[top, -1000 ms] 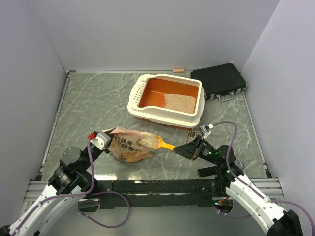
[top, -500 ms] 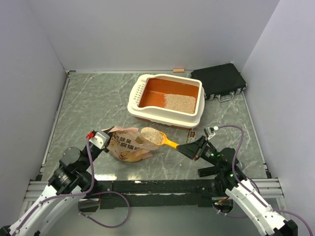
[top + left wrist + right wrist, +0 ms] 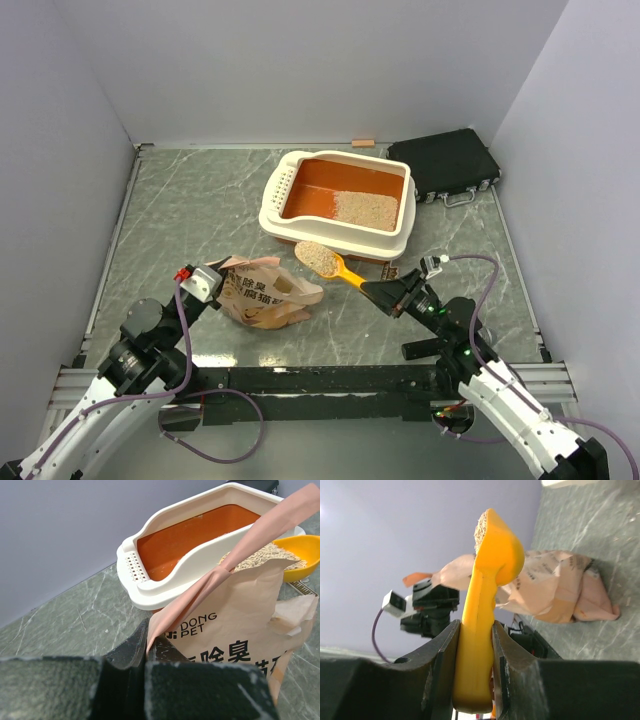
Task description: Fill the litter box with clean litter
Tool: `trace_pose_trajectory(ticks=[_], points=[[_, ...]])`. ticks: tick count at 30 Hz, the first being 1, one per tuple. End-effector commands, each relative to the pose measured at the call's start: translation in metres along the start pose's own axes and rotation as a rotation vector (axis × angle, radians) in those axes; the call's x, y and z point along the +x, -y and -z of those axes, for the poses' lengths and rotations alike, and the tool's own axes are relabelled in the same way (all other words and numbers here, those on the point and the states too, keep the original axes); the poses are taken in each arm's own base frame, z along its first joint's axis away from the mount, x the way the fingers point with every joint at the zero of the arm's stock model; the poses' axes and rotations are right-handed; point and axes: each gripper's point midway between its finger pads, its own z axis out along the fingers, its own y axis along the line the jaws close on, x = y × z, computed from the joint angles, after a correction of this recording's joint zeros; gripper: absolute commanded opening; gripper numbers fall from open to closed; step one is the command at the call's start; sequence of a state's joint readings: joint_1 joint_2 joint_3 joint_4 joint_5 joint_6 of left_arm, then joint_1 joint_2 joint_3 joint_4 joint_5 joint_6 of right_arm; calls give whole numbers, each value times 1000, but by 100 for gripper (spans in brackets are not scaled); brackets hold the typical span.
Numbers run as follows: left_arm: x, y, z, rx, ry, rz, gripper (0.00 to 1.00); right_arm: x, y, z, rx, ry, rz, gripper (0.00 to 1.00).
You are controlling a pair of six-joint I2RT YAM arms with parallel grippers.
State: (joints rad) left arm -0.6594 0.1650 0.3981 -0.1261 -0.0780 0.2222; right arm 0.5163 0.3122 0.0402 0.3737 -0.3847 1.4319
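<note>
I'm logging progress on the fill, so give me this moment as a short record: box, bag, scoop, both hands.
litter box: orange floor mostly bare; litter covers only the end away from the slots
bag: crumpled, open end toward the scoop
left hand: shut on bag's edge
scoop: heaped with granules, between bag and box
right hand: shut on scoop handle
status: scoopful not yet tipped in

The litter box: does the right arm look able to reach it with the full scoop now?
Probably yes. The right tool grips the scoop by its handle, its loaded bowl close to the near rim of the litter box. Nothing stands between them; the bag lies aside.
</note>
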Motion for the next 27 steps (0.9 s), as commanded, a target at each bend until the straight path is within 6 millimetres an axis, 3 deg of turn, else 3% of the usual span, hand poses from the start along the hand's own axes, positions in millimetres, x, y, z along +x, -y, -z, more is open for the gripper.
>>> trace_pose_trajectory(ticks=[1, 17, 27], points=[[-54, -18, 3, -69, 198, 23, 1, -18, -20, -4, -84, 96, 19, 0], [-56, -14, 3, -49, 211, 22, 1, -40, -54, -31, -148, 146, 27, 0], [-57, -12, 4, -37, 220, 16, 1, -41, -66, -32, -186, 149, 45, 0]])
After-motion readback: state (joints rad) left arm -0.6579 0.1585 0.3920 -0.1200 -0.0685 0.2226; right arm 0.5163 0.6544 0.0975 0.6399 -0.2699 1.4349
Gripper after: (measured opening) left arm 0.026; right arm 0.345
